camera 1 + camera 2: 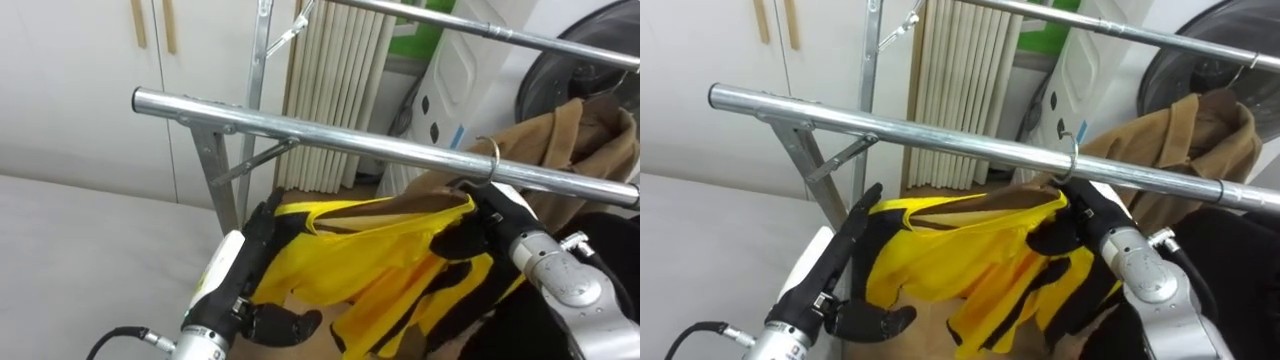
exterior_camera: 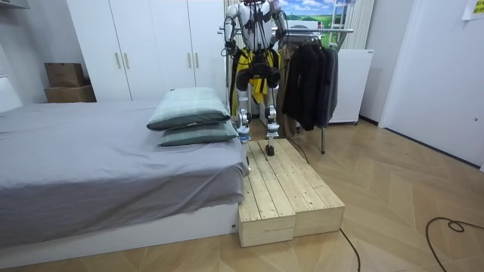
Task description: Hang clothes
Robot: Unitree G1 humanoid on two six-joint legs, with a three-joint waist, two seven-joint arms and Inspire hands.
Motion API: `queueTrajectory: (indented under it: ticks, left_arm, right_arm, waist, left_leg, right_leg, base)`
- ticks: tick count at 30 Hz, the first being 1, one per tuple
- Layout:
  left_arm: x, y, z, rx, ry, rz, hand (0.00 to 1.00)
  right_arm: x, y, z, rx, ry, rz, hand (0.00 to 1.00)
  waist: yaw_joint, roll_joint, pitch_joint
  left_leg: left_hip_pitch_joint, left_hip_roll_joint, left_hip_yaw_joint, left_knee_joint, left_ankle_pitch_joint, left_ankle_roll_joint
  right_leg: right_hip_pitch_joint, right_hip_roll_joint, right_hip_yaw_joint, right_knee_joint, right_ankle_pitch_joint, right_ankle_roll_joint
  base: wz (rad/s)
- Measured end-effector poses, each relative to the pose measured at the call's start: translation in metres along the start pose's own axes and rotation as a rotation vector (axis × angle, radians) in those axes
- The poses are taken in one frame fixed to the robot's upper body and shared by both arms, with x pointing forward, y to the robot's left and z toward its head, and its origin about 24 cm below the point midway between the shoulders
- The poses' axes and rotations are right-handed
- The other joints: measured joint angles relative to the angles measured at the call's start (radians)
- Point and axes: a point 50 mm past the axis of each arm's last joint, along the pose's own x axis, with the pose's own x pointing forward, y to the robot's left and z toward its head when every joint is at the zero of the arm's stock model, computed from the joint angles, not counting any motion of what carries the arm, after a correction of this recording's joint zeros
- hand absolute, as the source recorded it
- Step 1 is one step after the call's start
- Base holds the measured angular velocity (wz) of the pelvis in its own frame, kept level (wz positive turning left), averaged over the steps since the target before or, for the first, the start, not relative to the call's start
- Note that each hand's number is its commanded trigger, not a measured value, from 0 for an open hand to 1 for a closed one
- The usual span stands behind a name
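Note:
A yellow and black garment (image 1: pixel 390 260) hangs on a hanger whose metal hook (image 1: pixel 492 160) sits over the near steel rail (image 1: pixel 330 138). My right hand (image 1: pixel 500 215) is just below the hook, with its fingers curled round the hanger's neck and the collar. My left hand (image 1: pixel 255 240) lies against the garment's left shoulder, fingers straight and pointing up, thumb spread below the cloth. In the room view I stand on a wooden platform (image 2: pixel 283 185) facing the clothes rack, the yellow garment (image 2: pixel 243 64) in front of me.
A brown coat (image 1: pixel 570 135) hangs on a second rail to the right, with black clothing (image 1: pixel 615 245) below it. That rail (image 1: pixel 480 30) runs higher and farther back. The rack's upright (image 1: pixel 215 170) stands left. The bed (image 2: pixel 98 159) is beside the platform.

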Motion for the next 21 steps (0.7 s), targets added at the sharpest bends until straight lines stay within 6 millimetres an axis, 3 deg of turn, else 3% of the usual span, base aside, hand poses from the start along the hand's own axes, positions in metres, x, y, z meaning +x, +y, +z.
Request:
queueTrajectory:
  ticks: [21]
  left_arm:
    - [-0.004,-0.003,-0.009,0.015,0.07,-0.114,0.0]
  right_arm:
    - [0.004,-0.009,-0.037,0.158,0.178,0.057,1.0]
  waist:
    - [-0.009,-0.007,-0.0017]
  left_leg:
    - [0.02,-0.001,-0.004,0.01,0.0,0.0]
  right_leg:
    - [0.024,0.002,0.007,0.0,0.0,0.0]
  base:
    - [0.0]
